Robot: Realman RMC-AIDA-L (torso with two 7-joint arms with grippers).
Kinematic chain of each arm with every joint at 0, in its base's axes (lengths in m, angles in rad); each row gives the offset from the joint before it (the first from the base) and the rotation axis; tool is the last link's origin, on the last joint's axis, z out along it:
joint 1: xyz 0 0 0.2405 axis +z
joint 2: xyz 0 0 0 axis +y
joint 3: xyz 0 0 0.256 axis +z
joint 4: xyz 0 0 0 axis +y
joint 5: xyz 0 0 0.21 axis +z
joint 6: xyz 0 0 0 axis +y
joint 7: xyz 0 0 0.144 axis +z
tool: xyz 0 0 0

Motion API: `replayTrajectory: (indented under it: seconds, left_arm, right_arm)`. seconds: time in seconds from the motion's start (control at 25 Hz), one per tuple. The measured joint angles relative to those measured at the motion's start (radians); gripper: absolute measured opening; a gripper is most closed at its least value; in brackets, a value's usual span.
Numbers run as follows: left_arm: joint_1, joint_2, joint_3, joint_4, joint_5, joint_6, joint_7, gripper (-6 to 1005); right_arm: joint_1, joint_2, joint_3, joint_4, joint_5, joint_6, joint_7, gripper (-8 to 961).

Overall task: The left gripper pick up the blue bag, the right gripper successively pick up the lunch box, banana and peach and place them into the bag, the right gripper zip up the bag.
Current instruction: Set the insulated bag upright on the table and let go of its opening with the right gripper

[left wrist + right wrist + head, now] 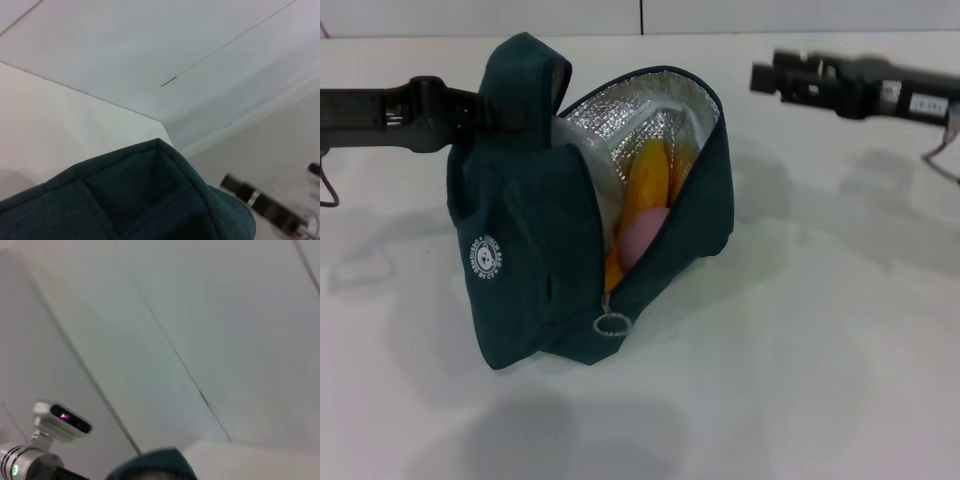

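Gripping the far left upper part of the blue bag (535, 240), our left gripper (485, 108) has its jaws closed on the fabric, as far as the head view lets us judge; the fingertips themselves are hidden by the flap. Our left arm reaches in level from the left edge. From the left wrist view we see a dark teal corner of the bag just below the camera, with pale wall behind it, and our right gripper at the lower right.

Our right gripper (765, 77) hangs at the far right, well apart from the bag, holding nothing; whether its jaws are open or closed we cannot tell.

The bag stands on the white table (800, 380), left of centre, its mouth gaping towards the right and showing a silver lining (640, 110). Inside we see the yellow banana (650, 175) upright, and the pink peach (642, 235) just below it, touching it. A pale edge at the far side of the opening may be the lunch box (595, 165). The zipper pull (611, 325), a small ring, hangs at the near end of the open mouth
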Motion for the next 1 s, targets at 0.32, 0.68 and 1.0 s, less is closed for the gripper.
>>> replayTrajectory:
  seconds: [0.32,0.68,1.0]
  left_arm:
    - [-0.005,-0.003,-0.001,-0.002,0.000,0.000,0.000,48]
    - [-0.008,-0.006,0.003,-0.003,0.000,0.000,0.001,48]
    - [-0.007,-0.006,0.002,-0.007,0.000,0.000,0.003,48]
  right_arm:
    - [0.054,0.001,0.001,0.268,-0.002,-0.006,0.134,672]
    - [0.132,0.016,-0.027,0.387,-0.003,0.058,0.134,669]
    - [0.141,0.019,-0.078,0.375,0.003,0.097,0.073,640]
